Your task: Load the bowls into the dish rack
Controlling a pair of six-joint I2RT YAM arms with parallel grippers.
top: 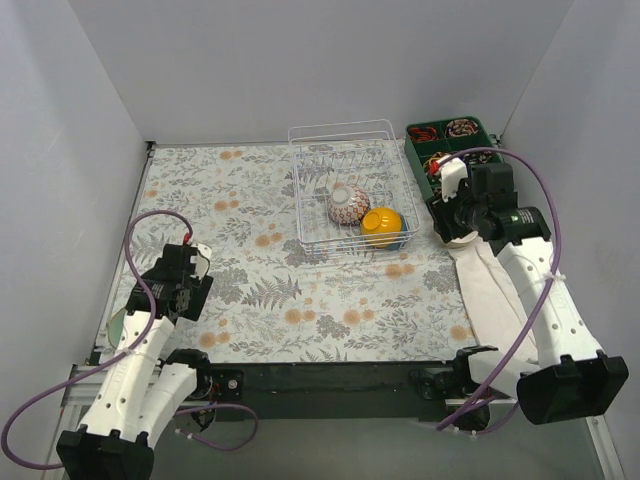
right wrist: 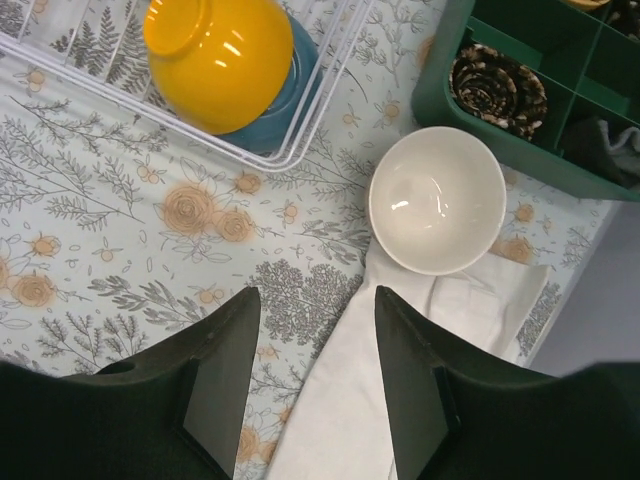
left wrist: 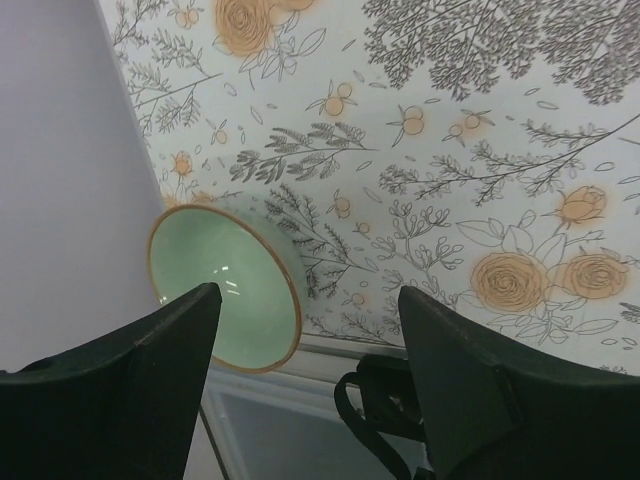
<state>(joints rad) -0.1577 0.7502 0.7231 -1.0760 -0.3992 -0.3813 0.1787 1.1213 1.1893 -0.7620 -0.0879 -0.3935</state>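
The white wire dish rack (top: 340,190) stands at the back middle. It holds a red-and-white patterned bowl (top: 348,204) and an orange-yellow bowl (right wrist: 220,60) lying upside down on a blue bowl (right wrist: 288,105) in the rack's near right corner. A cream bowl (right wrist: 437,200) stands upright on the edge of a white cloth; my right gripper (right wrist: 318,300) is open and empty above and in front of it. A pale mint green bowl (left wrist: 225,290) stands upright by the left wall at the table's near edge. My left gripper (left wrist: 308,300) is open, its left finger beside the bowl's rim.
A dark green compartmented tray (top: 450,145) of small items stands at the back right, close to the cream bowl. A white cloth (right wrist: 400,390) lies along the right side. The left wall (left wrist: 70,200) is right beside the mint bowl. The mat (top: 280,290) is floral.
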